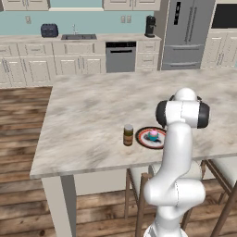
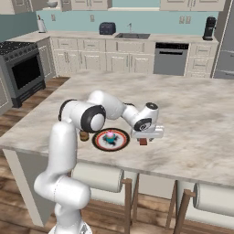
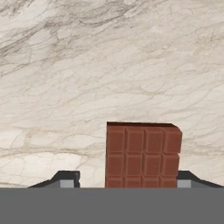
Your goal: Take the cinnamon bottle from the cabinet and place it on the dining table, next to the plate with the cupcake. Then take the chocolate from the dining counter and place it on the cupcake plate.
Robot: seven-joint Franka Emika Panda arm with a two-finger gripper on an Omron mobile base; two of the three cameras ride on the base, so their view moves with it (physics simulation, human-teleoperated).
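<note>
Chocolate (image 3: pixel 142 153) between jaws — on dining counter (image 3: pixel 109 65).

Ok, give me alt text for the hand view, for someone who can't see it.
A brown segmented chocolate bar lies on the veined marble dining table, between the gripper's two dark fingertips. The right fingertip sits at the bar's edge, while a gap remains on the left.

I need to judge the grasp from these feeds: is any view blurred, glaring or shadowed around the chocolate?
Hand view: sharp, evenly lit, no glare; the dark brown segmented chocolate bar sits between the fingers on the veined marble island top. Right base view: the bar is tiny and dim under the gripper. Left base view: the arm blocks that spot.
</note>
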